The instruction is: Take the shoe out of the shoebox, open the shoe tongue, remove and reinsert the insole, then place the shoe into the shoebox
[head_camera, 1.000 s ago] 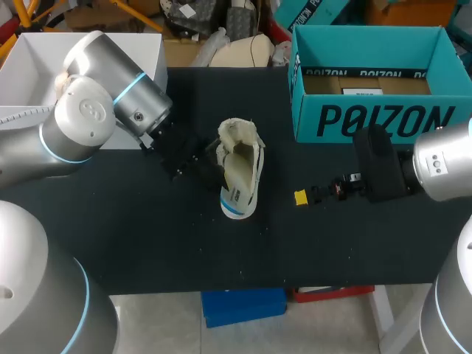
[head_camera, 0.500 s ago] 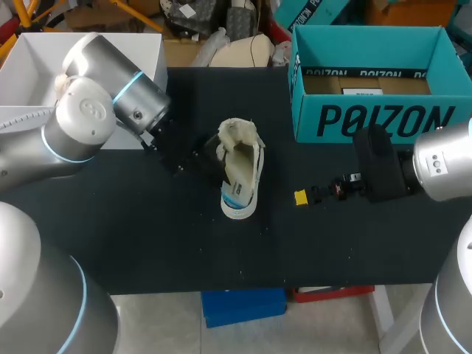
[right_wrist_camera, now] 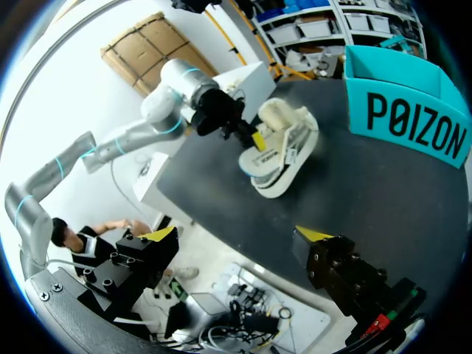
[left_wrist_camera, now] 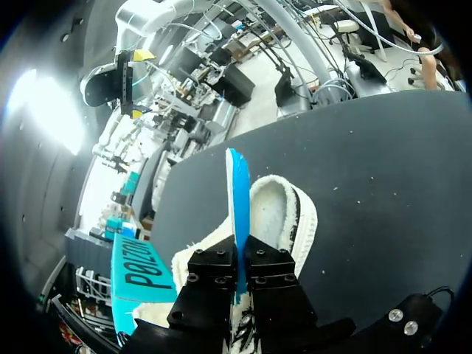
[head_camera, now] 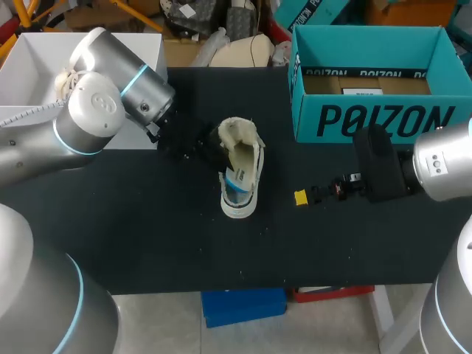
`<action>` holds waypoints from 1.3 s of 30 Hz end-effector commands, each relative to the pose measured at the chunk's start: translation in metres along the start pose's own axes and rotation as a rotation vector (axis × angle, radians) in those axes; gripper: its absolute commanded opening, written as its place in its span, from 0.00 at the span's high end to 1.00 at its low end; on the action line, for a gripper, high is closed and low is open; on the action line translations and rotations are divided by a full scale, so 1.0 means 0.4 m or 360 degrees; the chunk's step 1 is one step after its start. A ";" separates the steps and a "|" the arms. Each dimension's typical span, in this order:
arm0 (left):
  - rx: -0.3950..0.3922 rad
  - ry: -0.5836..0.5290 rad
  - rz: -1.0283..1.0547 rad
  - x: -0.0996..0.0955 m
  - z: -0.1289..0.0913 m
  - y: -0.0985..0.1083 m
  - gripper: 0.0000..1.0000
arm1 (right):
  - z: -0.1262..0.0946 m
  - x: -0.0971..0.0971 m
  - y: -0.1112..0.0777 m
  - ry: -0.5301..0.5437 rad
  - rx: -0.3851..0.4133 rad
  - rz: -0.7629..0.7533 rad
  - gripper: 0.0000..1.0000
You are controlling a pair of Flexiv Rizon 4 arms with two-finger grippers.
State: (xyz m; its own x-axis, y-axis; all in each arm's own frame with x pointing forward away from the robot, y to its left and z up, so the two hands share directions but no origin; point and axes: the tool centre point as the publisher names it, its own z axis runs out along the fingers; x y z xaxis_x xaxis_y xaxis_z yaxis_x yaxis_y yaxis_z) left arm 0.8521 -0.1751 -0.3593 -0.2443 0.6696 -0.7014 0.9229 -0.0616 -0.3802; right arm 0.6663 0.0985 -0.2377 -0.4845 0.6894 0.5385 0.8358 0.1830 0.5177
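Left gripper [left_wrist_camera: 237,267] pinches the blue insole [left_wrist_camera: 237,193], half out of the shoe [head_camera: 241,177]; right gripper [right_wrist_camera: 236,236] gapes empty. Reseating and boxing seem left.

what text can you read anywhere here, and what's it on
"POIZON": big dark letters on the shoebox front wall.
"POIZON": repeated along the inside of its back wall.
White label inside the shoebox: too small to read.
Blue insole at the shoe: dark print, too small to read.
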 end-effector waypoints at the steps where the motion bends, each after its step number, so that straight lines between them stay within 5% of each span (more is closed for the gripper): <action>1: -0.0007 -0.0001 0.0003 0.009 0.021 0.014 1.00 | -0.005 0.001 -0.003 0.0000 -0.0002 0.0000 0.00; 5: -0.0010 0.0024 0.0004 0.009 0.028 0.007 1.00 | -0.005 0.001 -0.003 0.0000 -0.0002 0.0000 0.00; 7: -0.0016 0.0037 0.0013 0.007 0.024 -0.004 0.67 | -0.005 0.001 -0.003 0.0000 -0.0002 0.0000 0.00; 8: -0.0017 0.0040 0.0016 0.006 0.021 -0.010 0.33 | -0.005 0.001 -0.003 0.0000 -0.0002 0.0000 0.00; 10: -0.0020 0.0031 0.0021 0.001 0.013 -0.024 0.00 | -0.005 0.001 -0.003 0.0000 -0.0002 0.0000 0.00; 17: -0.0014 -0.0045 0.0014 -0.003 -0.015 -0.065 0.00 | -0.005 0.001 -0.003 0.0000 -0.0002 0.0000 0.00; 23: 0.0006 -0.0064 0.0006 0.005 -0.002 -0.102 0.25 | -0.005 0.001 -0.003 0.0000 -0.0002 0.0000 0.00; 26: 0.0025 -0.0063 -0.0001 0.015 0.008 -0.112 0.50 | -0.005 0.001 -0.003 0.0000 -0.0002 0.0000 0.00; 39: 0.0059 0.0006 -0.0016 0.035 0.009 -0.115 1.00 | -0.005 0.001 -0.003 0.0000 -0.0002 0.0000 0.00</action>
State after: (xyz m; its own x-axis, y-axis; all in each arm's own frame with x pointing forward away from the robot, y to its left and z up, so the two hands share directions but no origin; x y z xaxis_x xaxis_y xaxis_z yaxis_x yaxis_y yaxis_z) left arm 0.8028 -0.1646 -0.3540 -0.2553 0.6662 -0.7007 0.9109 -0.0771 -0.4052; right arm 0.6663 0.0985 -0.2377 -0.4846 0.6894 0.5384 0.8357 0.1831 0.5177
